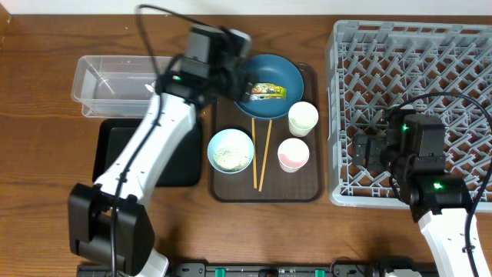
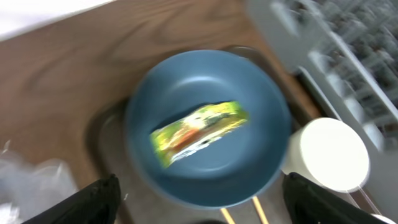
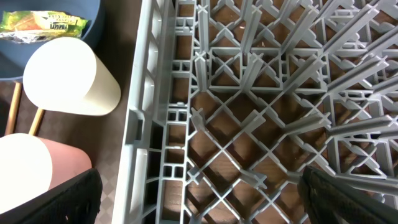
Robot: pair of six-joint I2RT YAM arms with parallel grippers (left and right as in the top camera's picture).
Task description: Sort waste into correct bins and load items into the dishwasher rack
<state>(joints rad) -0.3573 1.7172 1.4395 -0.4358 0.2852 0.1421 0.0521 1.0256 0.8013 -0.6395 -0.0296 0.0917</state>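
Note:
A yellow-green wrapper (image 1: 267, 92) (image 2: 199, 132) lies on the dark blue plate (image 1: 277, 73) (image 2: 249, 168) at the back of the brown tray. My left gripper (image 1: 244, 89) (image 2: 202, 208) hovers open over the plate's near-left rim, with the wrapper just ahead of its fingers and untouched. On the tray sit a light blue bowl (image 1: 231, 150) holding rice, a white cup (image 1: 303, 118) (image 3: 68, 78), a pinkish cup (image 1: 293, 154) (image 3: 37, 168) and two chopsticks (image 1: 261, 154). My right gripper (image 1: 367, 146) (image 3: 202, 199) hangs open and empty over the left side of the grey dishwasher rack (image 1: 415, 46) (image 3: 249, 93).
The clear container (image 1: 115, 77) stands at the back left with the black tray (image 1: 108, 154) in front of it, partly under my left arm. The brown serving tray (image 1: 307, 192) lies between these bins and the rack. The white cup stands close to the plate's right rim.

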